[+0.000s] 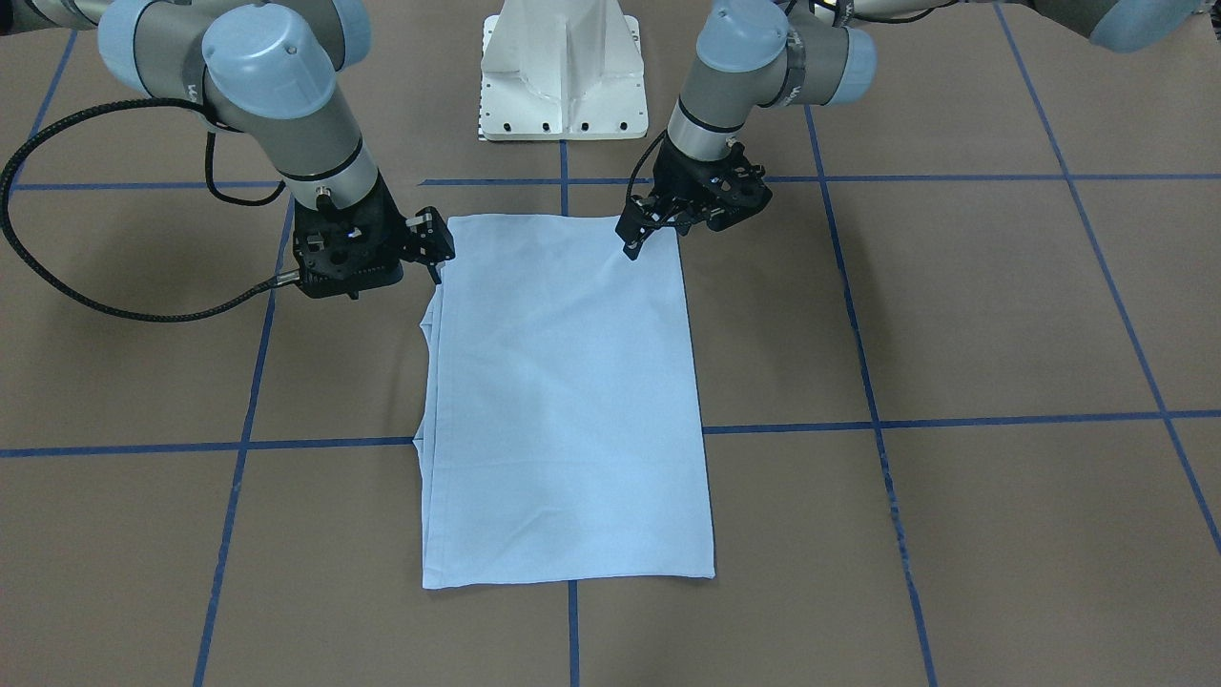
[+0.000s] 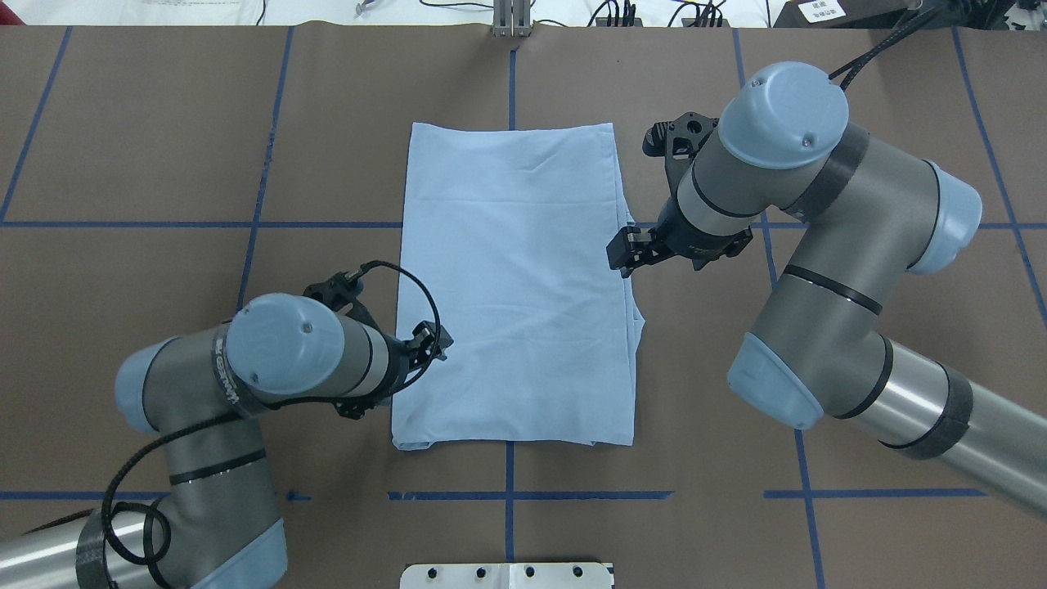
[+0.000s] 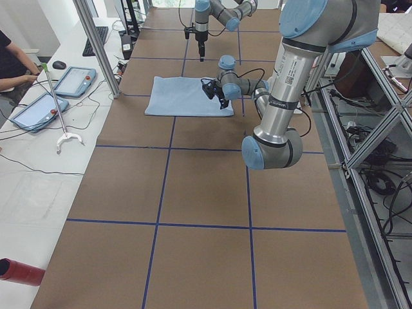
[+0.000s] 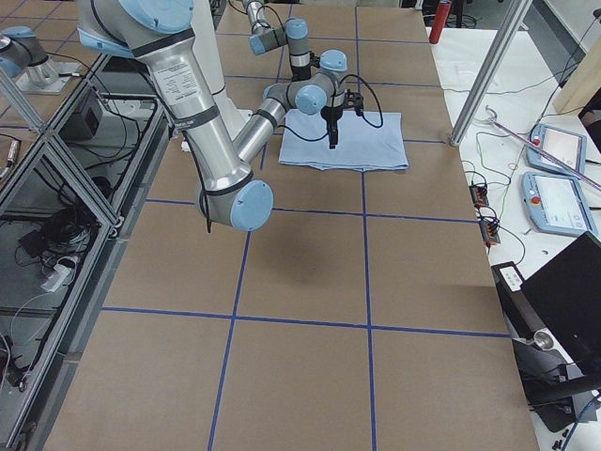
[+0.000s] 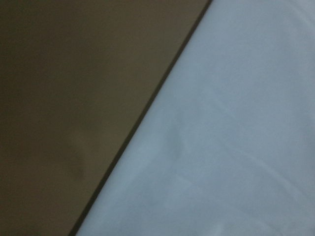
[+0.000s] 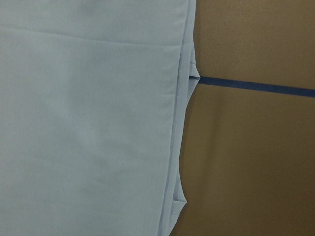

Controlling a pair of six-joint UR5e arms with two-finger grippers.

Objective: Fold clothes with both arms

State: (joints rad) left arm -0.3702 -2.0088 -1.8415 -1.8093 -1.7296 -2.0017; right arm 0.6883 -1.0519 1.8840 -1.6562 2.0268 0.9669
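The clothes are one light blue T-shirt (image 1: 563, 401) (image 2: 515, 278), folded into a tall flat rectangle on the brown table. Its print and collar are hidden. My left gripper (image 1: 637, 239) (image 2: 433, 343) hovers low over the shirt's edge near the corner closest to the robot. It looks open and holds nothing. The left wrist view shows only that edge of the cloth (image 5: 221, 147), close and blurred. My right gripper (image 1: 434, 248) (image 2: 620, 252) hangs above the opposite long edge, open and empty. Layered hems (image 6: 177, 123) show in the right wrist view.
The white pedestal base (image 1: 563, 76) stands behind the shirt. Blue tape lines (image 2: 507, 495) grid the brown table cover. A side bench holds tablets (image 3: 74, 80) and a person's arm (image 3: 13, 67). A red cylinder (image 3: 19, 271) lies at that bench's near end.
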